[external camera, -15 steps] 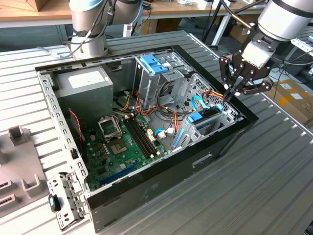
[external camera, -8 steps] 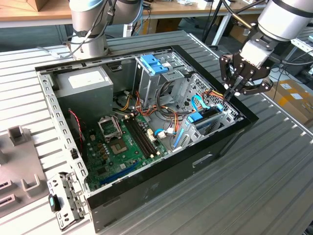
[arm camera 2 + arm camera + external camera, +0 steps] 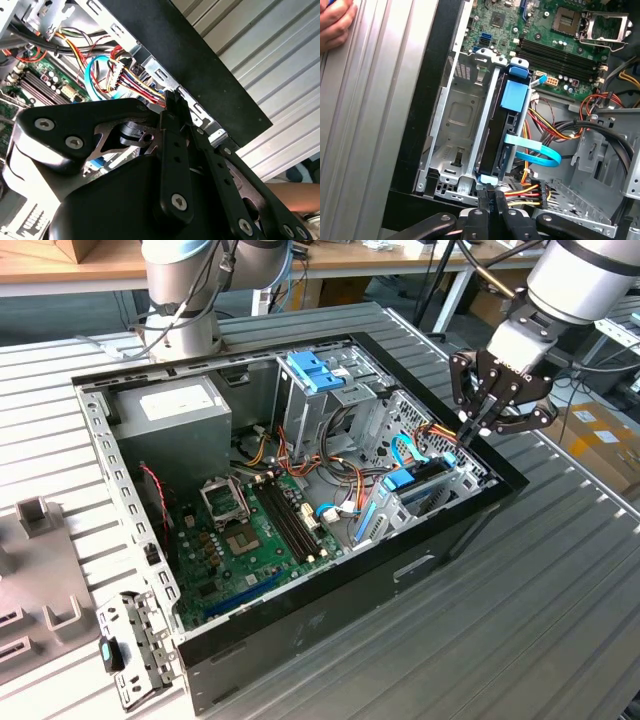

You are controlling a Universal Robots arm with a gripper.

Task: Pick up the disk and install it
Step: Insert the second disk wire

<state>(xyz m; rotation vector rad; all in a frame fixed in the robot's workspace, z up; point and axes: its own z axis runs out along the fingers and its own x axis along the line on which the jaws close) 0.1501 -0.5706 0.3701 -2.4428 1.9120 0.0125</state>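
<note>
The disk (image 3: 492, 135) stands on edge in a slot of the metal drive cage (image 3: 450, 115) at the corner of the open computer case (image 3: 330, 590). It sits in a light-blue bracket (image 3: 514, 95), and its label face is hidden. In the exterior view the disk (image 3: 425, 472) lies at the case's right side. My gripper (image 3: 490, 196) is nearly shut, its two fingers slightly apart, most likely with something thin between them. Its tips hover at the end of the disk by the case wall, seen also as the gripper (image 3: 468, 433) and the gripper (image 3: 172, 97).
Coloured power cables (image 3: 530, 192) and a blue data cable (image 3: 535, 155) run beside the gripper tips. A grey power supply box (image 3: 165, 410), motherboard (image 3: 250, 540) and another blue bracket (image 3: 315, 370) fill the case. A hand (image 3: 332, 25) rests on the ribbed table (image 3: 540, 590).
</note>
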